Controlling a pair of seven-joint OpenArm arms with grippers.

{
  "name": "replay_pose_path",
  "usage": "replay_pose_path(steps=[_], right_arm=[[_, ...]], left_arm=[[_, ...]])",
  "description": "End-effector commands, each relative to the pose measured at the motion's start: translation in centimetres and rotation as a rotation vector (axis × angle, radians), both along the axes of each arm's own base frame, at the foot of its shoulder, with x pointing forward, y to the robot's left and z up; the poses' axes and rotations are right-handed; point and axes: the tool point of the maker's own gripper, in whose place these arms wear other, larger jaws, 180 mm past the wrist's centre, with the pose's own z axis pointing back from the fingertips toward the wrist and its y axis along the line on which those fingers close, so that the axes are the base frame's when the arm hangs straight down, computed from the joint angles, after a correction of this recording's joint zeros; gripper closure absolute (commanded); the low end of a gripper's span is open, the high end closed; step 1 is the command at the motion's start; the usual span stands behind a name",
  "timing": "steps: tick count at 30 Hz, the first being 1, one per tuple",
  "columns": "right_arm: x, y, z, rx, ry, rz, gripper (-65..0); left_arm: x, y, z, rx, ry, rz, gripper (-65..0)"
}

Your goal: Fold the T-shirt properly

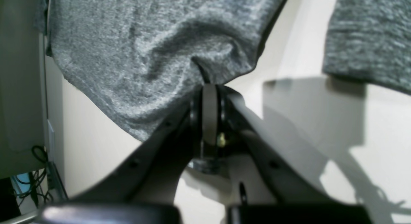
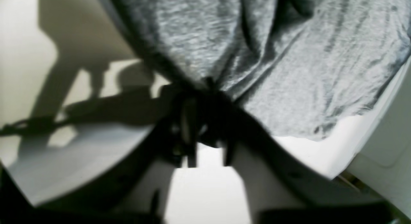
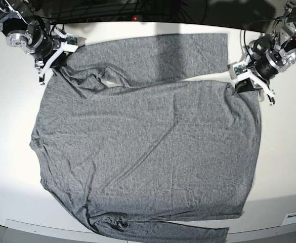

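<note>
We are clamping the left hand (image 1: 210, 85) and right hand (image 2: 205, 89) on the T-shirt's (image 3: 148, 152) far corners to fold it.

Bright overhead light, hard shadows on white table (image 3: 289, 152); blurred right-wrist view.

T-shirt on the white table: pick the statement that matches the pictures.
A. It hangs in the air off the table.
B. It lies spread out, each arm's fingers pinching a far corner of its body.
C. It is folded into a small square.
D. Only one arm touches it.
B: the T-shirt lies spread over the table, with the right gripper and left gripper each shut on a far corner.
</note>
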Motion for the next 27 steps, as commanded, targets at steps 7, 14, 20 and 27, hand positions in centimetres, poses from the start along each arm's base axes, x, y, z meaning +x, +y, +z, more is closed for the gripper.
replay_pose_path(steps=[7, 14, 20, 27], right_arm=[[-0.4, -0.2, 0.2, 0.02, 0.03, -0.058, 0.0], [0.8, 0.2, 2.4, 0.021, -0.027, -0.258, 0.0], [3.1, 2.4, 5.1, 0.097, -0.155, -0.27, 0.0], [4.8, 1.8, 6.0, 0.105, -0.275, -0.4, 0.0]], left_arm=[[-0.8, 0.9, -0.7, 0.045, 0.047, -0.006, 0.0], [-0.8, 0.9, -0.7, 0.046, 0.047, -0.006, 0.0], [-0.4, 1.3, -0.5, 0.06, 0.04, 0.002, 0.0], [2.3, 3.4, 0.6, 0.133, 0.001, 0.047, 0.0]])
